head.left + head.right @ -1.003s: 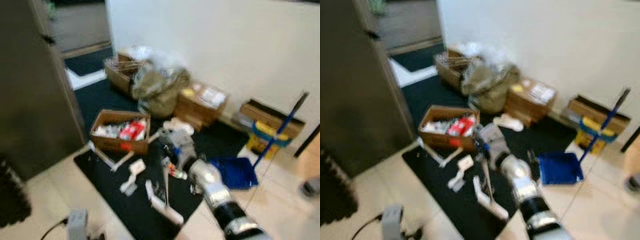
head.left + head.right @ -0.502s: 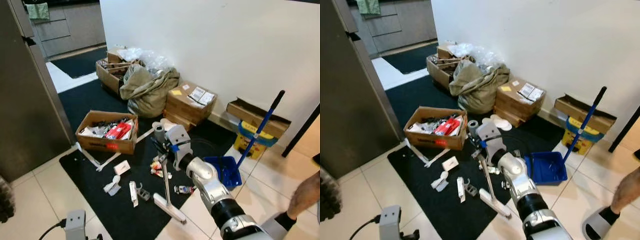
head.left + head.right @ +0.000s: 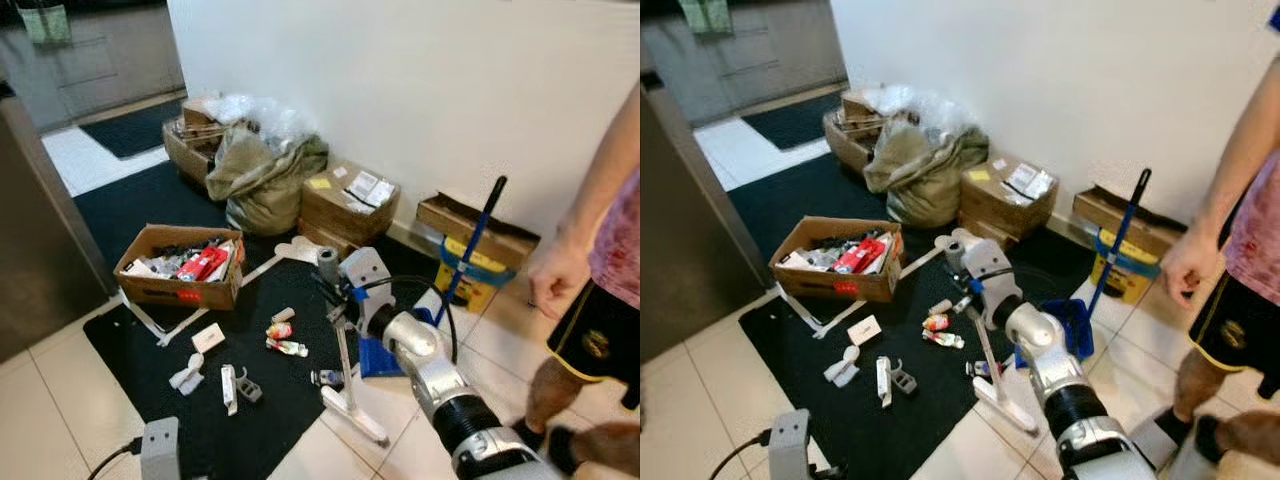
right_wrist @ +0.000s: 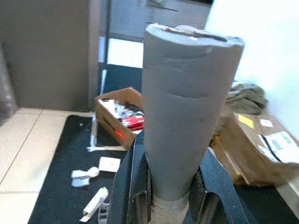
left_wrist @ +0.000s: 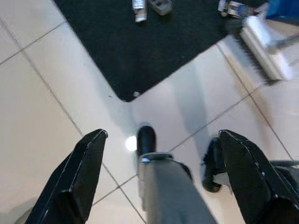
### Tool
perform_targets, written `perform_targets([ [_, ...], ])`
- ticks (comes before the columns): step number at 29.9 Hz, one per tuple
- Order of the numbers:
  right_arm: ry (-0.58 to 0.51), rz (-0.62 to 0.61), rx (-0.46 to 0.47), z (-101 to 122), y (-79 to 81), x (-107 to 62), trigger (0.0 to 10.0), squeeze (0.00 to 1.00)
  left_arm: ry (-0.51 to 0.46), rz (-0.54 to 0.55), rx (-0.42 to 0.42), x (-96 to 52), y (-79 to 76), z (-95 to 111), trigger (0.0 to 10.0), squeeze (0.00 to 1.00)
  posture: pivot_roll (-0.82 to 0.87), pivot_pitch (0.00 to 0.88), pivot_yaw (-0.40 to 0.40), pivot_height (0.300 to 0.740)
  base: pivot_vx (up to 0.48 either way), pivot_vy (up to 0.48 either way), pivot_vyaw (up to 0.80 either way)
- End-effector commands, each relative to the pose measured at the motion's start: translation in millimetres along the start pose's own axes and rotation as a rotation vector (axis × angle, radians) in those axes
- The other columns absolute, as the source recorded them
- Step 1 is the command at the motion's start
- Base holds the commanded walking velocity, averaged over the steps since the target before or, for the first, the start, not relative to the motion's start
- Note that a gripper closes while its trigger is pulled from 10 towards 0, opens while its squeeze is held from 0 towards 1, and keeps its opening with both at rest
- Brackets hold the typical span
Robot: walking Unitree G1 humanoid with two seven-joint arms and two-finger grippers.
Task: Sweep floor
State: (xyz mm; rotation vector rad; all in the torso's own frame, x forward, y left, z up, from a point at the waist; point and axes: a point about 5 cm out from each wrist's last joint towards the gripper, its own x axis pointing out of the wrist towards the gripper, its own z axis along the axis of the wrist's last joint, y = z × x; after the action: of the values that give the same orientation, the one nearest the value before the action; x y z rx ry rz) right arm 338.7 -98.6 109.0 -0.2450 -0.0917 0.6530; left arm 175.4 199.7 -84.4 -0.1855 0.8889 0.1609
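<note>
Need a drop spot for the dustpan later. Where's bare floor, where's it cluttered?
Bare: the pale tile off the black mat's near corner, and mat between the open cardboard box and the grey door. Crowded: mat centre with tubes and scraps by the broom head; boxes and sack along the wall; a person beside the blue dustpan.

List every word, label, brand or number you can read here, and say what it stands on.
No text can be read.
Closed cardboard box: white labels and a yellow sticker, print too small.
Open box of clutter: red packet and a red mark on its side, blurred.
Yellow bucket: no legible marking.
Person's black shorts: a round yellow emblem, unreadable.
</note>
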Motion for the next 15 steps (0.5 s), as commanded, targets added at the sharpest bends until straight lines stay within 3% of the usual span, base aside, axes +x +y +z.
perform_targets([
  [1, -0.042, 0.021, -0.016, 8.3, 5.1, 5.2, 10.0, 0.0, 0.013, 0.016, 0.013, -1.1, 4.6, -2.8, 10.0, 0.0, -0.11, 0.0, -0.009, 0.74, 0.0, 0.0, 0.0],
  [10, -0.043, 0.024, -0.01, 7.9, 5.4, 4.8, 10.0, 0.0, -0.019, 0.024, 0.025, -0.5, 6.0, 2.9, 10.0, 0.0, -0.11, 0.0, -0.008, 0.74, 0.0, 0.0, 0.0],
  [11, -0.063, 0.017, 0.026, 10.8, 4.8, 5.9, 10.0, 0.0, -0.061, 0.018, 0.038, 1.2, 5.1, 13.7, 10.0, 0.0, -0.1, 0.0, -0.006, 0.74, 0.0, 0.0, 0.0],
  [15, -0.094, 0.007, 0.083, 15.4, 2.6, 6.9, 10.0, 0.0, -0.106, 0.004, 0.058, 3.1, 2.1, 25.9, 10.0, 0.0, -0.1, 0.0, -0.006, 0.74, 0.0, 0.0, 0.0],
])
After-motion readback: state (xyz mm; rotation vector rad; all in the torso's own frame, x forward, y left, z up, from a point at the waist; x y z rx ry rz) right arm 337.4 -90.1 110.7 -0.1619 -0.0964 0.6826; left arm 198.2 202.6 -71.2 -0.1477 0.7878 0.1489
